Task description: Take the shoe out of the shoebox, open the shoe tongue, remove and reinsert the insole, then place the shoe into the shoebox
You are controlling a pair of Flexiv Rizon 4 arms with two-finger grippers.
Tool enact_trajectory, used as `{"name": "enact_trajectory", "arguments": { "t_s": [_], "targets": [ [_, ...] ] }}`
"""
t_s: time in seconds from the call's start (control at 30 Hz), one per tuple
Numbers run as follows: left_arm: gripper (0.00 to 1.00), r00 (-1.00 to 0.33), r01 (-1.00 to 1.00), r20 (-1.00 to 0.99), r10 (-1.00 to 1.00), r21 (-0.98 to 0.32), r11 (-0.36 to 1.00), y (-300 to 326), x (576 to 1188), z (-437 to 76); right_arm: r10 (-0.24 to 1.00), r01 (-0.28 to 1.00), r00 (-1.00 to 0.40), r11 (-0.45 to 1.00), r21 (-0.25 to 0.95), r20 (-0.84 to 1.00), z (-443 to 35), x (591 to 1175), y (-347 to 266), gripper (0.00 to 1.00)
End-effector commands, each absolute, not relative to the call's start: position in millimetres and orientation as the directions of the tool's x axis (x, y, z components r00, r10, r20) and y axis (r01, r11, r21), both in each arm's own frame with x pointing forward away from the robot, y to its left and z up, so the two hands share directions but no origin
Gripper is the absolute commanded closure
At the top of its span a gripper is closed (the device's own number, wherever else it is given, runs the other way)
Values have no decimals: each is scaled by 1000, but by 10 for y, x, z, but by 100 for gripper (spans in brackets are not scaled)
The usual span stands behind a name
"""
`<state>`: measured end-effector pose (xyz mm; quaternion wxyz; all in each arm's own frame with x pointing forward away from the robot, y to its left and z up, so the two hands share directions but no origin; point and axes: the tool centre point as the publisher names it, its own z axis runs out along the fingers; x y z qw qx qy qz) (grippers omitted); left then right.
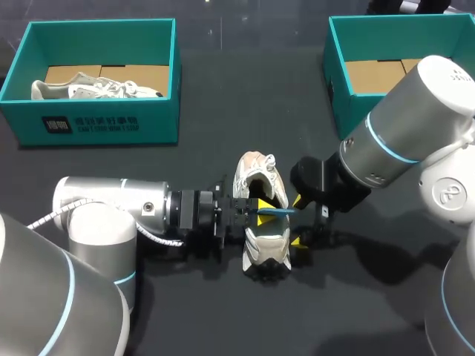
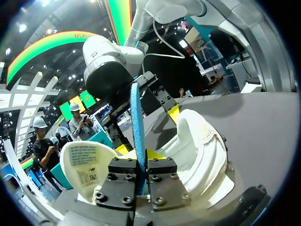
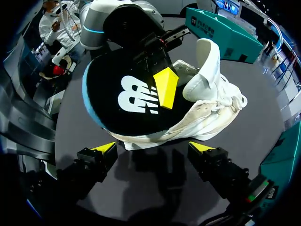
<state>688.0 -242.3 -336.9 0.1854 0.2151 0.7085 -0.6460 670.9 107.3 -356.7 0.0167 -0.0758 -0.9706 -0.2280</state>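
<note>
The shoe (image 1: 261, 230) is laid on the counter (image 1: 223, 96) at the lower middle of the frame, well apart from the shoebox (image 1: 338, 89) at the upper right. The insole (image 1: 274, 211) is pinched on edge by the left jaws over the shoe's opening, apparently for reinsertion. The right jaws are held wide beside the shoe, seemingly to steady it

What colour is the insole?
The insole is black on top with a blue edge, clearest in the right wrist view.

Left gripper (image 1: 256, 212), reaching level from the left, pinches the insole (image 1: 277, 211) (edge-on); right gripper (image 1: 298, 221) opposite, fingers spread wide.
</note>
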Motion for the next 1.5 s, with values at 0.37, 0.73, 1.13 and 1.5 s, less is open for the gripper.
{"name": "enact_trajectory", "arguments": {
  "t_s": [0.37,0.73,1.13,1.5],
  "targets": [
    [81,-823,558,-552,131,-830,4,-2426,6612,-3061,141,155,-988,885,439,64,-3568,6695,1075,0],
    [100,-801,597,-581,148,-794,114,-2448,6727,-3272,141,155,-988,885,439,64,-3568,6695,1075,0],
    [100,-788,615,-603,121,-768,180,-2403,6958,-3512,141,155,-988,885,439,64,-3568,6695,1075,0],
    [51,-836,546,-533,130,-832,95,-2377,6768,-3212,141,155,-988,885,439,64,-3568,6695,1075,0]
  ]
}}
